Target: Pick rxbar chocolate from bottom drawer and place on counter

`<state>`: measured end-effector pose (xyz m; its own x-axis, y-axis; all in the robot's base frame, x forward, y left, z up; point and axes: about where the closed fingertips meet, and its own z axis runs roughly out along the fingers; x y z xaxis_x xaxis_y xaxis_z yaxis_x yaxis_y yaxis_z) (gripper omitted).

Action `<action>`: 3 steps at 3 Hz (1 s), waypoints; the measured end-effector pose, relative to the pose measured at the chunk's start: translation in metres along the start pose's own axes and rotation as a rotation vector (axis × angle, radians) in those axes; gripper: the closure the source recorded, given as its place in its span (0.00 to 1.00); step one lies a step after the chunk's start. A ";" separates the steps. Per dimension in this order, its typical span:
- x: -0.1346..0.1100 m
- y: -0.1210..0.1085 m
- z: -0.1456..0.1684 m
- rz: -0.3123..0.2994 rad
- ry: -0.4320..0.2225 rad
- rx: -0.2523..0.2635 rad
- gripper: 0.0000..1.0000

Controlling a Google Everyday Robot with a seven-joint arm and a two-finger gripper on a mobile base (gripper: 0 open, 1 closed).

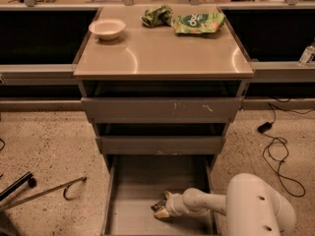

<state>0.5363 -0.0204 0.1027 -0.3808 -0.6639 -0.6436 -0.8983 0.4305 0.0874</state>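
Speckled floor (pixel 49 146), bottom drawer (pixel 142 176) pulled open (plain grey tray), gripper (pixel 161 206) inside, fingers (pixel 160 215) closing on rxbar chocolate (pixel 157 204).

Counter (pixel 162 58) bears bowl (pixel 107 28), wrapper (pixel 157 16), bag (pixel 199 22); gripper (pixel 161 209) inside bottom drawer (pixel 133 181)

Upper arm: large, rounded, glossy white plastic casing (pixel 258 205) with two small dark round holes on its side.
Forearm: slimmer smooth white tube (pixel 206 203), ending in a ringed white wrist collar.
Claw: small dark-and-tan two-finger claw (pixel 160 209) at the wrist's tip, low inside the open lowest grey metal drawer (pixel 133 181), near its front.
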 end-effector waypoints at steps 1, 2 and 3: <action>0.000 0.000 0.000 0.000 0.000 0.000 0.66; -0.002 0.000 -0.002 0.000 0.000 0.000 0.89; -0.028 0.004 -0.037 -0.031 -0.018 -0.036 1.00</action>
<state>0.5354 -0.0223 0.1491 -0.3493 -0.6653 -0.6599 -0.9170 0.3874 0.0948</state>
